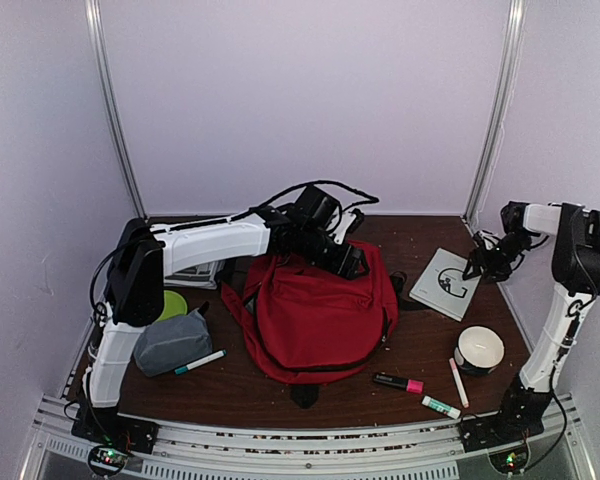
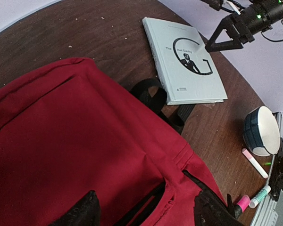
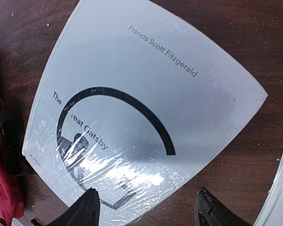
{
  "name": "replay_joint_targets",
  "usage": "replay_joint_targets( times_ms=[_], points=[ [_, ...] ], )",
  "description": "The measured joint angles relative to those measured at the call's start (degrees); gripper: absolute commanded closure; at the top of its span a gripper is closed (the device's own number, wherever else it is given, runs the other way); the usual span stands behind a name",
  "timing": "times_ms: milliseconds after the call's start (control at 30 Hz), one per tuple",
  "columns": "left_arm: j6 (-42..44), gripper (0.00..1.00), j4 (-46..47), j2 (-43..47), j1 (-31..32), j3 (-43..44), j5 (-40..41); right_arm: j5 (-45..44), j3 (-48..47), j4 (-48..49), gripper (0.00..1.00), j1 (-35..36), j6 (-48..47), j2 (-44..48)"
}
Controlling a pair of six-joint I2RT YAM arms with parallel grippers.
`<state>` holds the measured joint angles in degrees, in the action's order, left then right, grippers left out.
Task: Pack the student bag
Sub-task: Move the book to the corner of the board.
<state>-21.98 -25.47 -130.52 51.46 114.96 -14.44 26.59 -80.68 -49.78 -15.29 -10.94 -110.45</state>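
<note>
While the student bag (image 1: 315,315) lies in the middle of the tabletop (image 1: 420,345), its far end is covered in the top view by the left arm (image 1: 210,243), so we cannot make out that end there. From the left wrist we see the left jaws spread apart above the red fabric, gripping nothing. A dark slit at the zipper shows between them, and we cannot read what is inside it. We find the right jaws released too, hanging over the book (image 1: 445,283) near the far right corner. Glare on its plastic wrap blurs part of the title. A grey pouch (image 1: 172,342) by the left edge half hides something green (image 1: 173,303). A pink-capped marker (image 1: 400,383) lies near the near edge.
</note>
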Motion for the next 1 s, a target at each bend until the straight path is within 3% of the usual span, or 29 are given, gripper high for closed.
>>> replay_joint_targets(
  times_ms=[400, 600, 800, 1000],
  points=[
    [-0.59, 0.32, -0.13, 0.0, 0.0, 0.0, -1.79, -5.31, -18.43, -7.85, 0.34, 0.17, -2.23, -12.76],
    [-1.18, 0.3, -0.22, 0.0, 0.0, 0.0, -2.32, -6.36, -16.33, -9.05, 0.18, 0.13, -2.84, -11.39],
    [-2.43, 0.28, -0.7, -0.15, 0.0, 0.09, -1.49, -6.49, -13.92, -11.13, 0.19, -0.09, -2.25, -10.08],
    [-3.19, 0.28, -0.79, -2.21, 0.0, 1.01, -1.86, -6.32, -20.06, -12.41, 0.25, 0.35, -2.34, -12.9]
  ],
)
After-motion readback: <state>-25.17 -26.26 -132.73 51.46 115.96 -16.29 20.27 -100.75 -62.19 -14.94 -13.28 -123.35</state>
